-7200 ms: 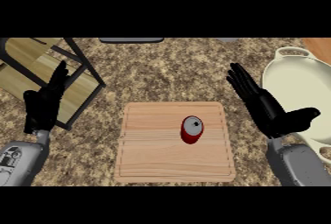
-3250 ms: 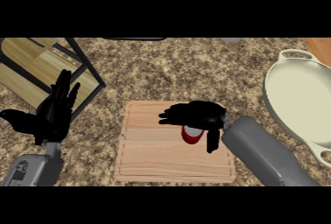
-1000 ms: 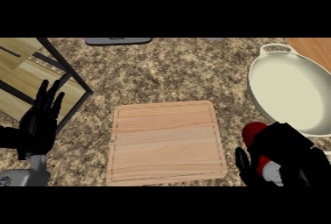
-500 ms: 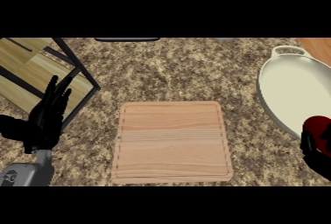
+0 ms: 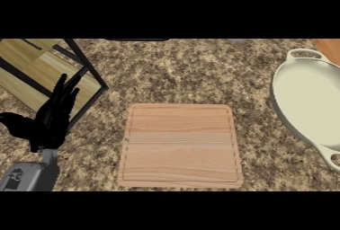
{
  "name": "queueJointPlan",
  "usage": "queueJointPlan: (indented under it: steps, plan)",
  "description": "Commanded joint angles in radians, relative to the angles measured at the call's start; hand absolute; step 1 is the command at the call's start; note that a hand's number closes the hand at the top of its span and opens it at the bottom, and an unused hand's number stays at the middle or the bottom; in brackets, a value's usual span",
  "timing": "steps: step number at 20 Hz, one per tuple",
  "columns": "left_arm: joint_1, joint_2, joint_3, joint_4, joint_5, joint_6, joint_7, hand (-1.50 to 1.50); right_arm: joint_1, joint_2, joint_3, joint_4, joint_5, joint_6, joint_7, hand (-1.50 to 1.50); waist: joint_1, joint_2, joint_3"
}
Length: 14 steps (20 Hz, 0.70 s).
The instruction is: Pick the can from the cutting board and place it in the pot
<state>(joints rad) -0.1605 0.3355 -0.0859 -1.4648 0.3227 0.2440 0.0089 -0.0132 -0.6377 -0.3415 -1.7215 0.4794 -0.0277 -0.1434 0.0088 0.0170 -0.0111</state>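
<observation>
Speckled brown-and-beige granite counter (image 5: 179,72) fills the head view and carries everything else.

Cream oval pot with loop handles (image 5: 302,96): far to the right of the left hand, on the counter, cut off by the view's right edge. Interior visible as far as the edge; nothing seen in that part.

Pale rectangular wooden cutting board with a groove round its rim (image 5: 181,143): flat on the counter, a short way right of the left hand, between that hand and the pot, apart from both. Its top surface is bare.

Black-framed wooden rack or shelf (image 5: 40,74): directly beyond and above the left hand, at the upper left corner; one black rail runs diagonally just behind the fingertips.

Left hand (image 5: 50,121): black, on a grey forearm coming up from the lower left. Fingers straight and spread apart, pointing up, thumb out to the left. It holds nothing and is resting near the left edge.

Right hand: not in the view; its state cannot be told.

Can: not visible anywhere in the view; location cannot be told.
</observation>
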Motion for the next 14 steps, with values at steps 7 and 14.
queueJointPlan:
  steps: [7,14]
  plan:
    - [-0.120,-0.008,-0.009,-0.040,-0.039,0.004,-0.027,0.00,-0.219,-0.068,-0.028,0.520,0.016,-0.051,-0.264,1.50,0.029,-0.003,0.015]
    - [-0.164,0.007,0.021,-0.045,-0.011,-0.011,0.007,0.00,-0.308,-0.071,0.047,0.753,0.064,0.030,-0.283,1.50,0.030,-0.004,0.014]
